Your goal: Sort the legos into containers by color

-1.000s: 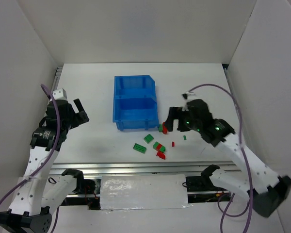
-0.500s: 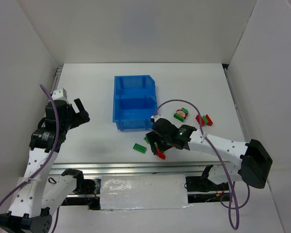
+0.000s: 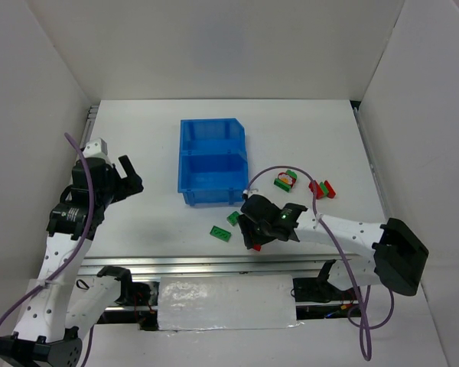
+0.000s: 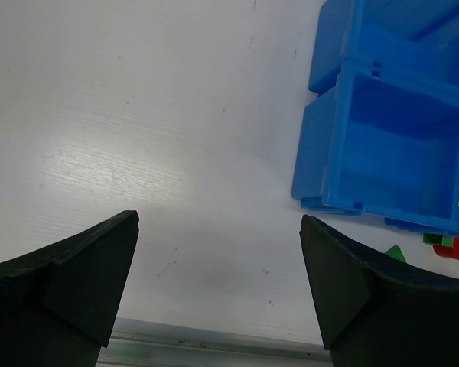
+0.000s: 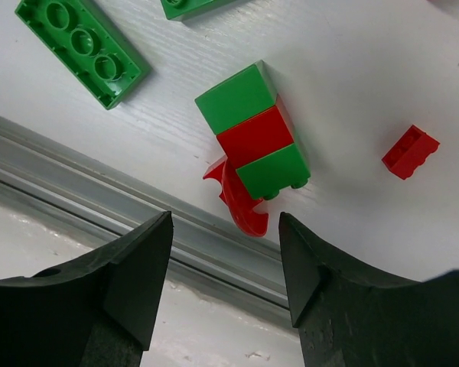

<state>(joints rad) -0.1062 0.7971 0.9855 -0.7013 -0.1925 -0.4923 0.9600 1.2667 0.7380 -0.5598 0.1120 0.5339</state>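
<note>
Green-red-green plastic brick stack (image 5: 254,135) lies on the white table (image 5: 352,69) near the front corner of the bright blue two-compartment plastic bin (image 3: 214,197). The right arm (image 3: 344,228) stretches low across the table's front, right gripper (image 5: 223,222) over the stack, jaws apart, gripping nothing. The left arm (image 3: 65,229) stands bent upright, left gripper (image 4: 219,222) wide open, left of the bin.

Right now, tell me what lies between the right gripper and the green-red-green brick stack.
A curved red piece, resting against the stack, lies between it and the open right gripper. The right wrist view shows it.
</note>
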